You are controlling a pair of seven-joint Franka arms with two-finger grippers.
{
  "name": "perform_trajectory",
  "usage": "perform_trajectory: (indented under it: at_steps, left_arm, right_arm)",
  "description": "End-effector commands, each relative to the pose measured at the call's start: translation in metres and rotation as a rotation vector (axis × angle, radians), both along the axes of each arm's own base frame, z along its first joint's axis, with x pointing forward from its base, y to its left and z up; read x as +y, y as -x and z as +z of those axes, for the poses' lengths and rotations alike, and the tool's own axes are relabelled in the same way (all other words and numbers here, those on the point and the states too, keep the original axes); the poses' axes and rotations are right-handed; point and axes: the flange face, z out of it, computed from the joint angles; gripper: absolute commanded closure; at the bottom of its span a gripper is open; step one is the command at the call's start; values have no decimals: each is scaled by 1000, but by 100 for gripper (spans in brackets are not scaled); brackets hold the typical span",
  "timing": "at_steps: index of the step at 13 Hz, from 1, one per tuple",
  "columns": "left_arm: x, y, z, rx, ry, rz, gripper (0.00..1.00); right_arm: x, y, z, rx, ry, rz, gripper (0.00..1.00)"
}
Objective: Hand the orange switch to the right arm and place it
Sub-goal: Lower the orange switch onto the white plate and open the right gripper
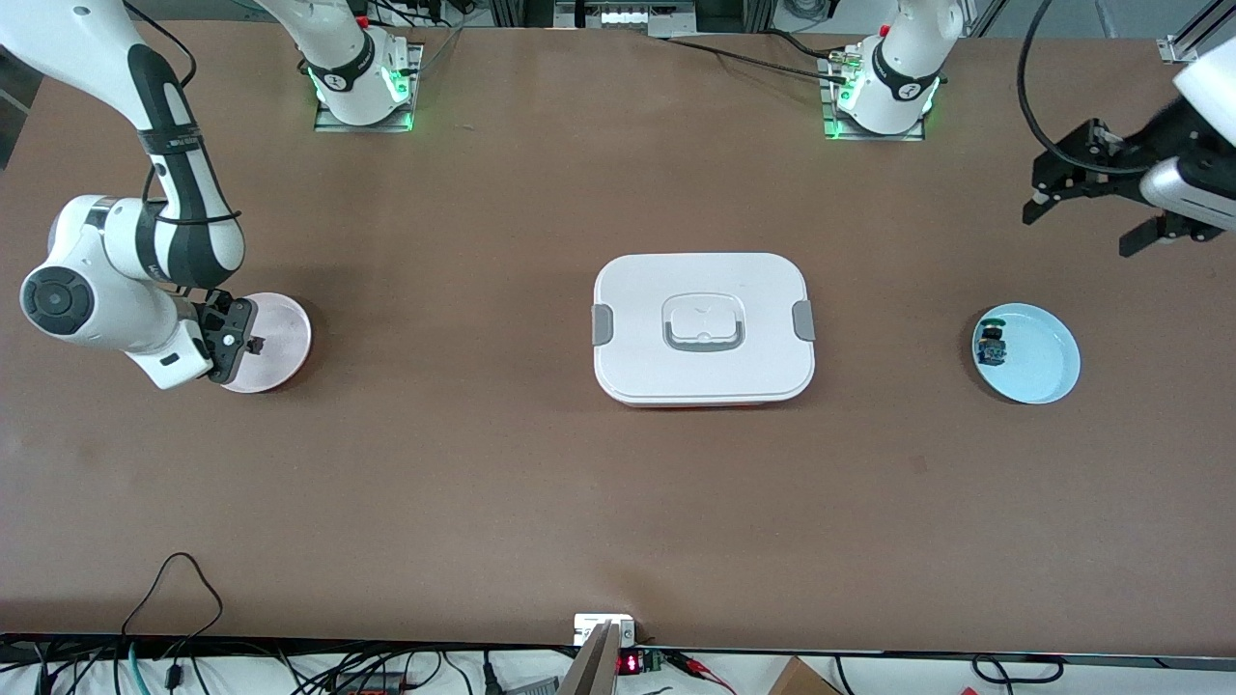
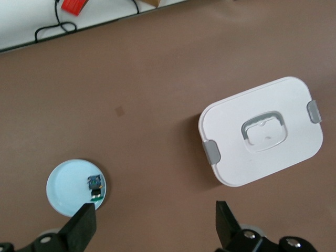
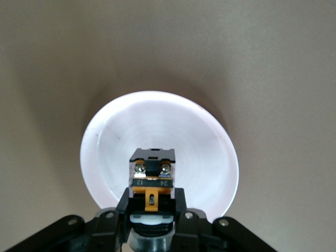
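Lidded box (image 1: 703,328) at table (image 1: 483,483) centre. One plate (image 1: 1038,372) toward left arm's end, a switch (image 1: 992,346) in it; another plate (image 1: 285,333) toward right arm's end.

A white lidded box (image 1: 704,328) with grey side clasps and a recessed handle sits at the middle of the brown desk (image 1: 483,483). Toward the left arm's end lies a pale blue plate (image 1: 1038,362) holding a small black switch with blue and green parts (image 1: 992,345). Toward the right arm's end sits a pink plate (image 1: 285,338).
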Motion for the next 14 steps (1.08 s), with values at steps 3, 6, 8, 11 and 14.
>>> perform_trajectory:
  at_steps: [3, 6, 8, 11, 14]
  left_arm:
    - [30, 31, -35, 81, -49, 79, 0]
    - [39, 30, -39, 104, -54, 167, 0]
    - [42, 30, -39, 100, -60, 182, 0]
    - [38, 28, -44, 115, -65, 323, 0]
    - [35, 23, -58, 141, -74, 342, 0]
  right_arm:
    - [-6, 12, -19, -57, -19, 205, 99]
    - [-12, 17, -25, -45, -25, 213, 99]
    - [-16, 28, -38, -33, -35, 198, 99]
    - [-16, 39, -52, -42, -41, 198, 96]
    - [-18, 45, -60, -46, -43, 196, 96]
